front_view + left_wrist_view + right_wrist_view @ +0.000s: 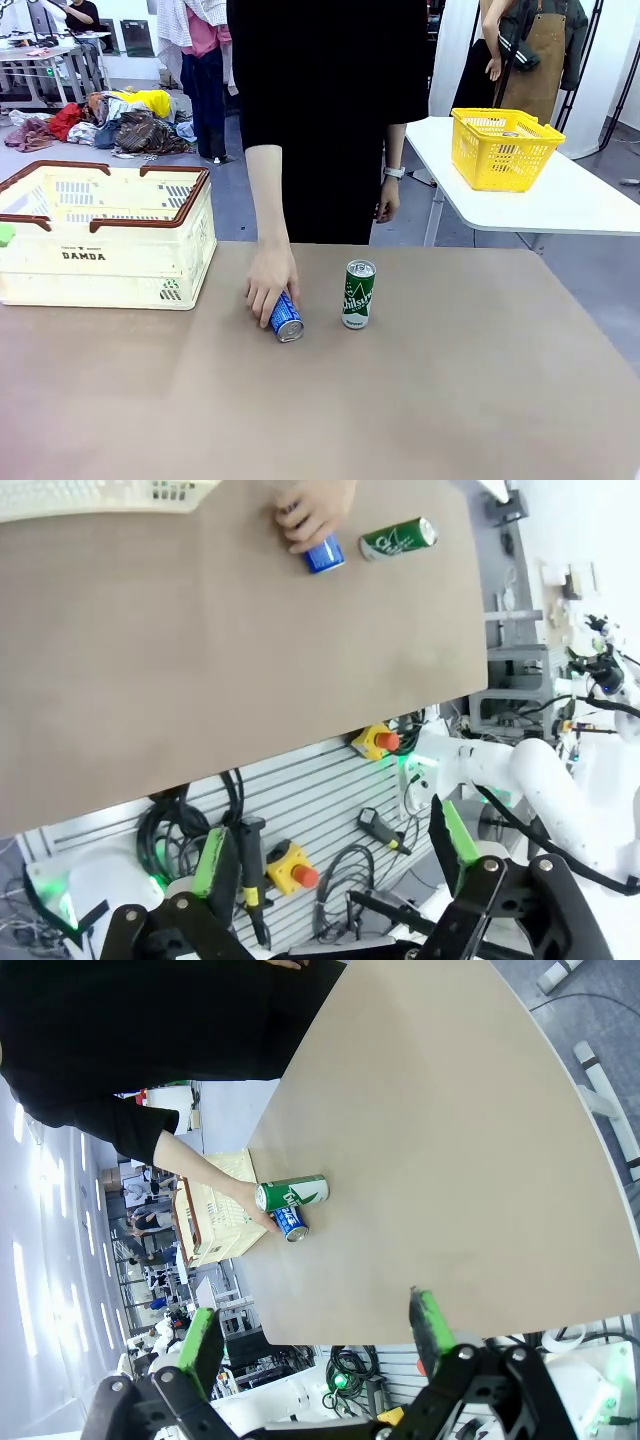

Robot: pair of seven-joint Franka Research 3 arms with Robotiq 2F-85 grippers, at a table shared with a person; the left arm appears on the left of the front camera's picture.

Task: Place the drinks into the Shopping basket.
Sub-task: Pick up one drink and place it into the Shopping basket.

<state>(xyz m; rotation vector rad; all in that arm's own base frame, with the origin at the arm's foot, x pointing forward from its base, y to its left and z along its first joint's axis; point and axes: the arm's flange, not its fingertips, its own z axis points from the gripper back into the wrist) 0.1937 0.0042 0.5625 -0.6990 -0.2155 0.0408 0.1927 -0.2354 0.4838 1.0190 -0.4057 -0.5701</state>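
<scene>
Holding a tipped blue can (286, 320) — person's hand (270, 280); green can (358, 294) upright

The person's hand (270, 282) covers the far end of the blue can (287, 320). My front view's left edge cuts the cream basket (100, 262); its fine print (83, 247) above DAMDA is unreadable.

Blue can (286, 318), green can (358, 295), cream, brown-rimmed basket (130, 270)

Holding left gripper (333, 858) spread wide and empty; right gripper (315, 1332) splayed just as wide, gripping nothing.
</scene>
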